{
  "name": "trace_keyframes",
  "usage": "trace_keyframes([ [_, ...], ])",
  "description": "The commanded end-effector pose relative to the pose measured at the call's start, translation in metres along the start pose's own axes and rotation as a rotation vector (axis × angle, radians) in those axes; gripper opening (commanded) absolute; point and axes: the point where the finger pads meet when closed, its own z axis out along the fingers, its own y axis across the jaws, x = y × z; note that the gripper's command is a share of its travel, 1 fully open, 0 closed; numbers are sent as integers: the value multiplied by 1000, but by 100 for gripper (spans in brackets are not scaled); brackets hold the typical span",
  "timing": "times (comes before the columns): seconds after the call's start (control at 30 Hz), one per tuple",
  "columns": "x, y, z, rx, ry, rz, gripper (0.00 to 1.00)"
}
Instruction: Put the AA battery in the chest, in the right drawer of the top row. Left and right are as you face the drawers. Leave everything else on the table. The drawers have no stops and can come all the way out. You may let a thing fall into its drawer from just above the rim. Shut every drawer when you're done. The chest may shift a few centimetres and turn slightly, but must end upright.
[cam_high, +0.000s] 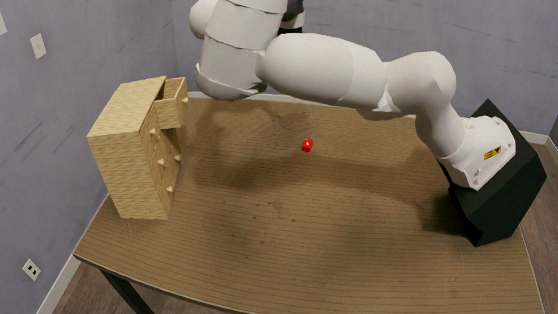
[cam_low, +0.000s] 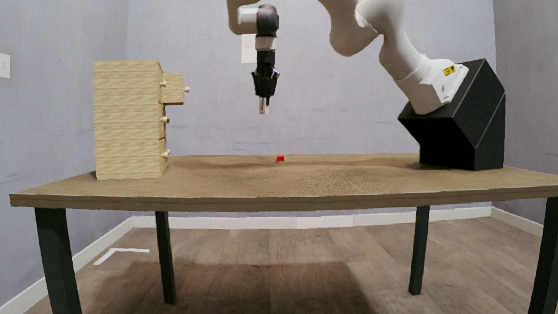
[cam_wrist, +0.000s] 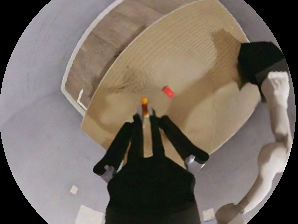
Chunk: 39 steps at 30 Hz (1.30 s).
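The wooden chest stands upright at the table's left end, its knobs facing the robot base. The right drawer of the top row is pulled well out, its open top showing in the top view. The other drawers look shut. My gripper is shut on the AA battery, whose orange end sticks out past the fingertips. It hangs in the air, right of the open drawer in the exterior view, at about the drawer's height. In the top view the arm hides the gripper.
A small red object lies on the table near its middle. The black robot base stands at the right end. The arm crosses high above the table in the top view.
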Motion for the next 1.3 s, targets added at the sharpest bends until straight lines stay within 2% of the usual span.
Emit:
trace_keyframes([
  [0.0, -12, -2, 2, -3, -8, 85, 15],
  [1.27, -93, -7, 17, -28, -27, 280, 15],
])
